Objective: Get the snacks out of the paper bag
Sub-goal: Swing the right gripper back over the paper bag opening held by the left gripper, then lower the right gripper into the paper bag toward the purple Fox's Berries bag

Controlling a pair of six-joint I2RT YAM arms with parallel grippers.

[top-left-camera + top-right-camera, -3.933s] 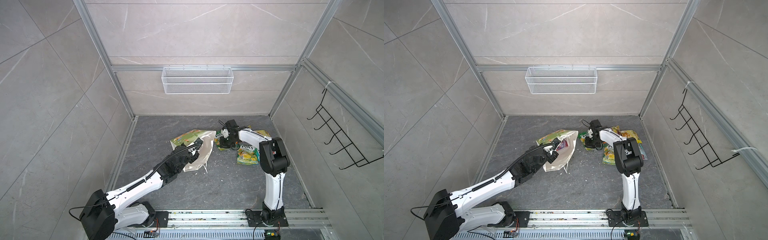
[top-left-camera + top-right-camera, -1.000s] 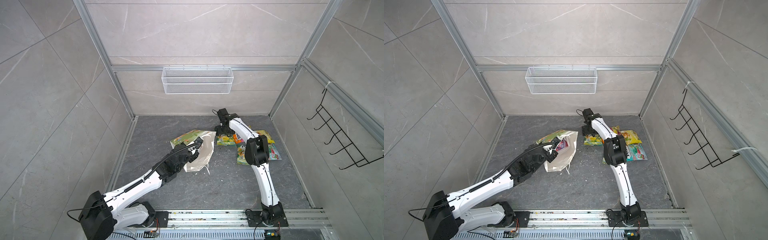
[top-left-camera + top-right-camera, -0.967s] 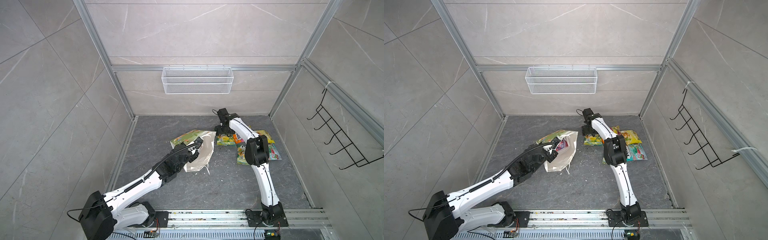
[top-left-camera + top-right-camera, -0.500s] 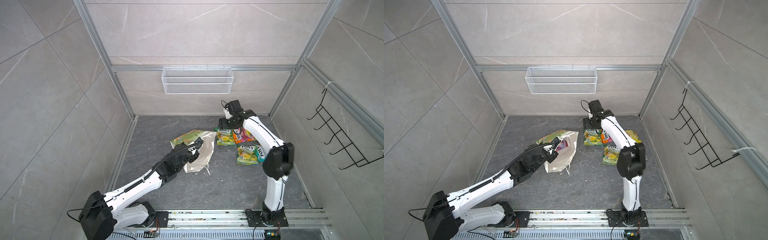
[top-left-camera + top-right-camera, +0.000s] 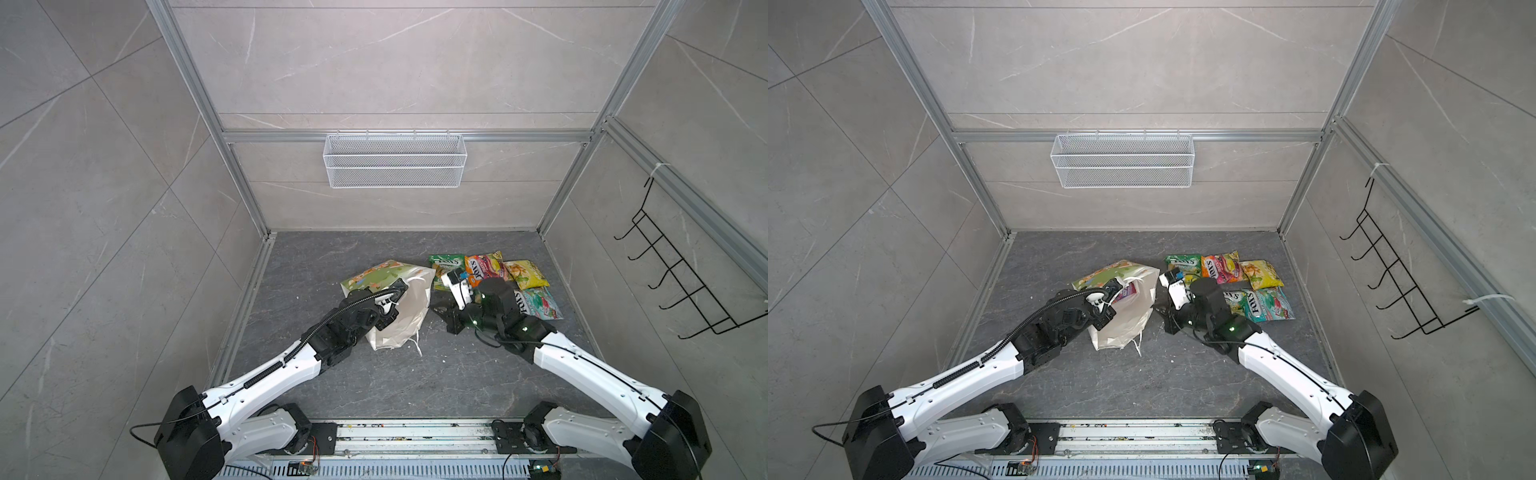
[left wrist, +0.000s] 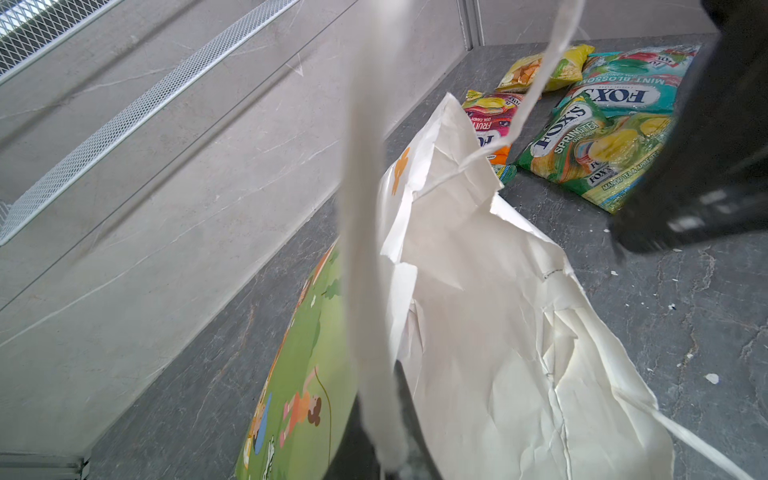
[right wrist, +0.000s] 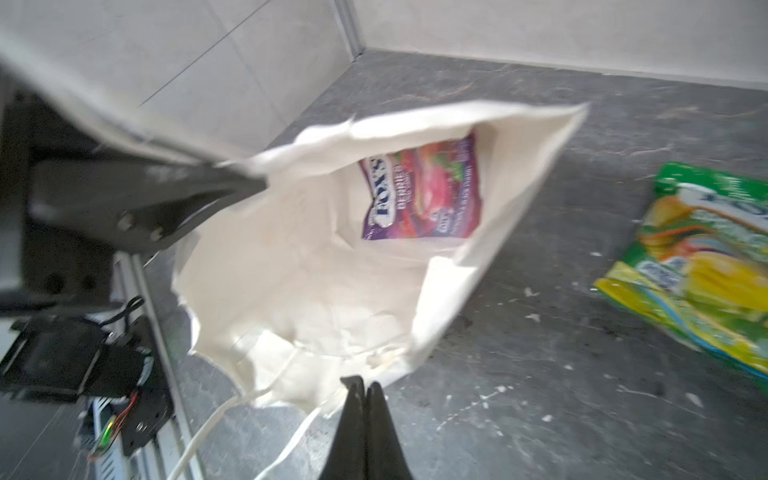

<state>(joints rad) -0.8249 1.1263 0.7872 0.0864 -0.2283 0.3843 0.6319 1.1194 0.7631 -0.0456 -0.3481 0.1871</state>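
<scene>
Last pick coming up: left gripper [image 5: 1106, 297] clenched on paper bag [image 5: 1129, 307] rim, mid-frame in both top views, mouth held open. Lone purple pouch [image 7: 419, 195] inside. Five snacks [image 5: 1219, 266] out on floor [image 5: 1100, 386], right of bag. Empty right gripper [image 7: 365, 399] closed at mouth: must open, reach in.

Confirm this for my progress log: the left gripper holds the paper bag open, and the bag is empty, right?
Not empty: a purple pouch lies inside the paper bag, as the right wrist view shows. The left gripper does hold the bag open.
</scene>
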